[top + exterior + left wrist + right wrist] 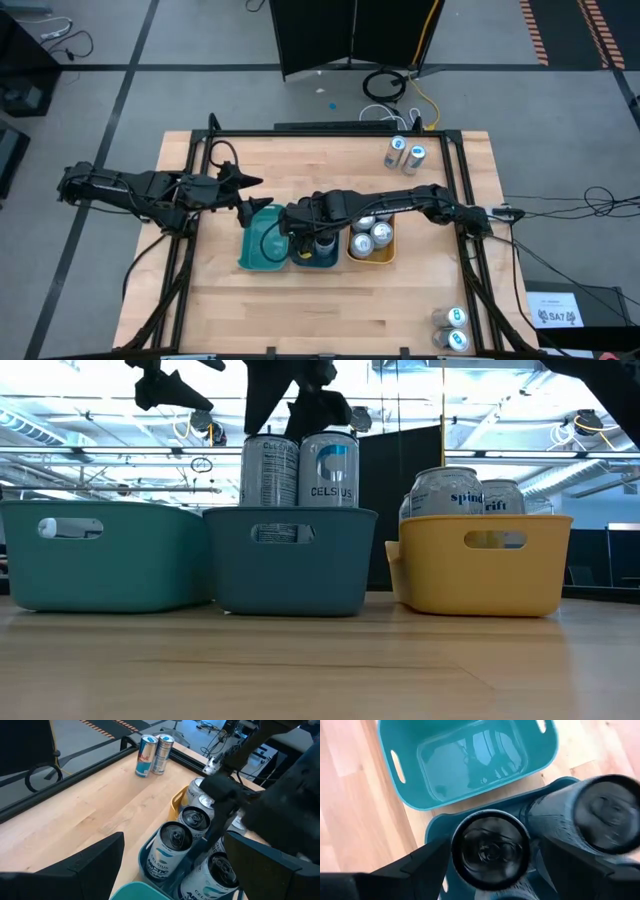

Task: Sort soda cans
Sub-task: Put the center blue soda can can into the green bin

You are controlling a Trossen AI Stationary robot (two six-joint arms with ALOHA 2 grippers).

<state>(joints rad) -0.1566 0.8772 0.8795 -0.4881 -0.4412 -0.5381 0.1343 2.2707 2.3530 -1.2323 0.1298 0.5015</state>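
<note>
On the wooden table point(330, 310), the empty teal tray point(258, 245) adjoins the can-filled blue tray point(290, 560).

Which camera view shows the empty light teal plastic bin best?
The right wrist view: it looks down into the light teal plastic bin, showing its bare glossy floor and handle slots. The high view shows it small, partly under the arms. The low view shows only its outer wall. The left wrist view catches just a rim sliver.

Wooden table point(300, 320) bearing three trays point(262, 245) beneath the right gripper point(300, 228), with can pairs point(404, 153) beyond.
</note>
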